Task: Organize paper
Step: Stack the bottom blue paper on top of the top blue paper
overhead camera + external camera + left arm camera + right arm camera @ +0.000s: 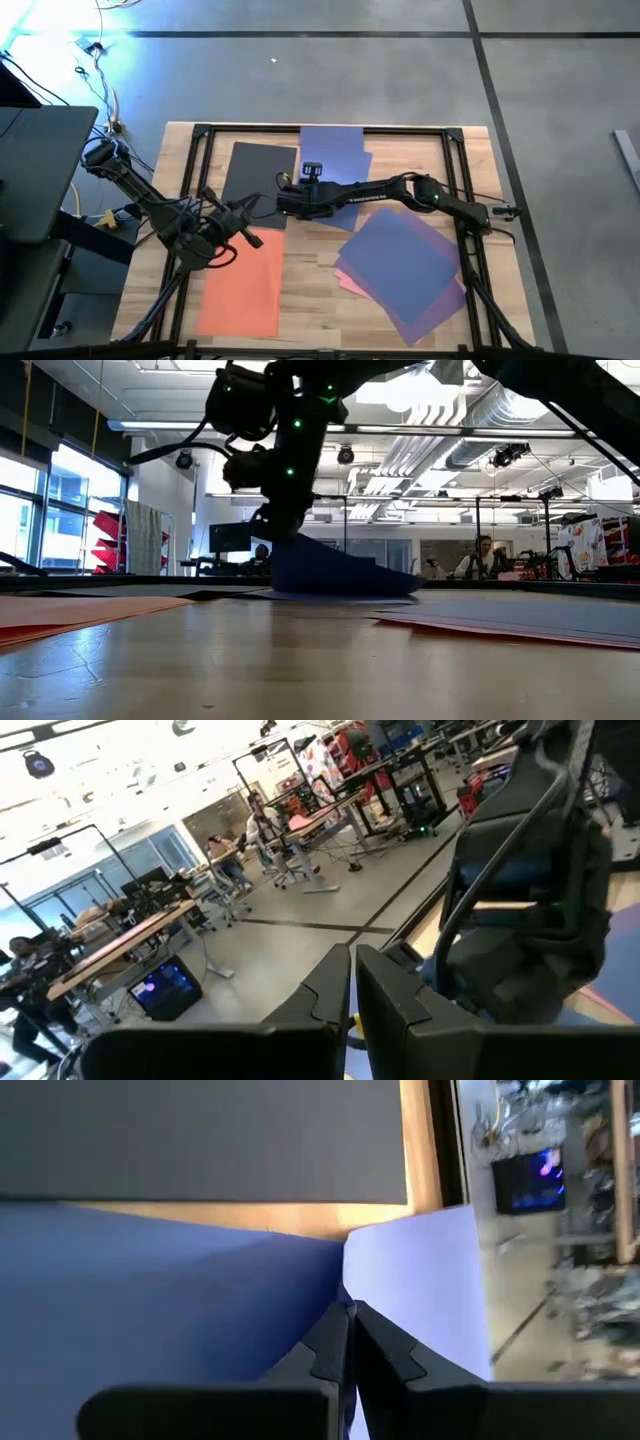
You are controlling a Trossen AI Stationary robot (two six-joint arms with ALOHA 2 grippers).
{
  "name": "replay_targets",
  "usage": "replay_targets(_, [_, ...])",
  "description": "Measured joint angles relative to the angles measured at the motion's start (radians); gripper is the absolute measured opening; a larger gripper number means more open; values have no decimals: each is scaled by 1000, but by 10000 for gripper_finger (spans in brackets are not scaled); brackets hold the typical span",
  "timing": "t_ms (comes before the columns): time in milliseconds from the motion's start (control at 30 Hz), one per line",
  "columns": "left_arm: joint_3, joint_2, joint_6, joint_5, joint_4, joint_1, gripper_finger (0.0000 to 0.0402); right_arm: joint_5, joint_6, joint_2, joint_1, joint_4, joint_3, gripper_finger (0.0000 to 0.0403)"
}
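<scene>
A blue sheet of paper (pixel 335 150) lies at the table's far middle, next to a dark grey sheet (pixel 262 170). My right gripper (pixel 285 205) reaches in from the right and is shut on the blue sheet's near left part, which rises off the table (pixel 330 572). An orange sheet (pixel 240 285) lies flat at the near left. My left gripper (pixel 252 237) hovers shut over the orange sheet's far end, pointing level, with nothing between its fingers (pixel 352 982). On the right, a blue-violet sheet (pixel 400 252) lies over purple (pixel 445 300) and pink (pixel 348 282) sheets. My right gripper pinches the blue sheet between its two fingers at a raised edge (pixel 345 1285) near the sheet's near left corner. The fingers slant down from the table's right side. The held part stands up like a tent (pixel 345 570) while the rest of the sheet lies on the table.
A black frame (pixel 330 130) runs round the wooden tabletop (pixel 300 300). Bare wood shows in the near middle, between the orange sheet and the right-hand stack. People sit at desks in the room beyond the table (pixel 480 560).
</scene>
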Motion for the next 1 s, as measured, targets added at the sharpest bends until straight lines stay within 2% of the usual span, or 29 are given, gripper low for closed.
replay_targets(167, [0, 0, -34, 51, -7, 24, 0, 54, 178, 0, 31, -154, 15, 0])
replay_targets(333, [0, 0, -39, 72, -7, 39, 0, -30, 379, 0, 47, -339, 49, 0])
replay_targets(433, [0, 0, -41, 90, -7, 47, 0, -14, 363, 0, 54, -311, 49, 0])
replay_targets(667, [0, 0, -42, 101, -6, 50, 0, -36, 284, 0, 45, -126, 40, 0])
replay_targets(1000, [0, 0, -60, 101, -28, 50, 0, -138, 354, 44, 22, -37, 38, 0])
